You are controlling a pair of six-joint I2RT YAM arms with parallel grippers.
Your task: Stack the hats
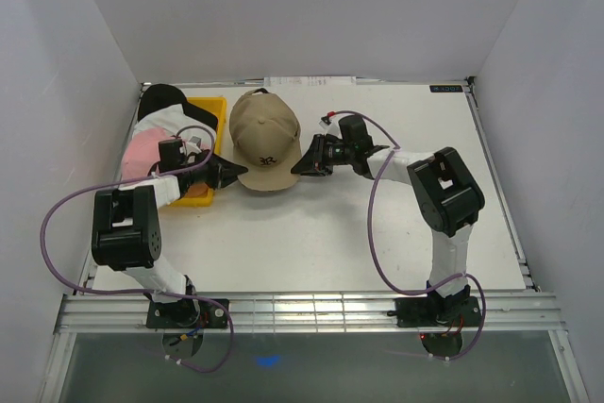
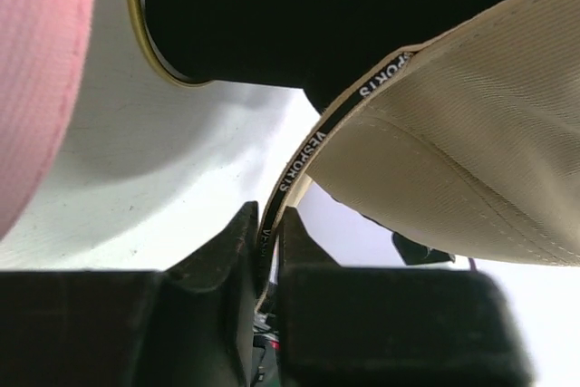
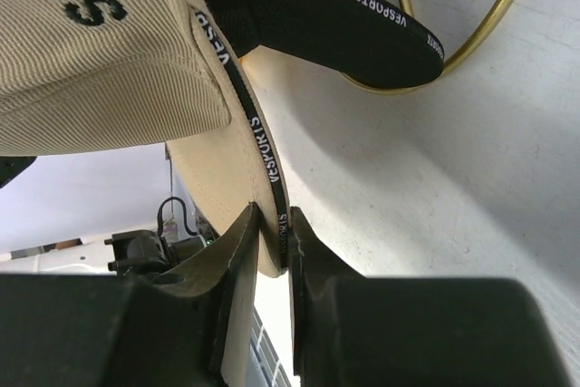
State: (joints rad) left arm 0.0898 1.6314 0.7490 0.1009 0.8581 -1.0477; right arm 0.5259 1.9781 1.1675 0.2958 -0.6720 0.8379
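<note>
The left fingers [image 2: 227,256] are pressed onto the thin lower rim of the tan cap [image 1: 266,137], and the right fingers [image 3: 231,265] pinch the same rim on the opposite side. The cap hangs between the two arms at the middle of the bench [image 1: 377,233], seemingly lifted over a gold wire stand [image 3: 494,29].

Each grip catches only a narrow strip of edge tape. If the arms pull apart or move unevenly, the fabric could slide out of one pinch and the cap would swing or drop askew. The brim of a black cap [image 3: 362,33] under it might snag on the wire.

The cap is soft ribbed cotton with a domed crown, a stiff curved brim and a black band printed in white letters. The stand is thin, shiny, looped wire. The left wrist view shows a dark rounded mass inside a gold ring, though what it is I cannot tell. Further left lie a pink cap [image 1: 143,150], a black cap [image 1: 160,98] and a hard yellow tray [image 1: 215,109]
</note>
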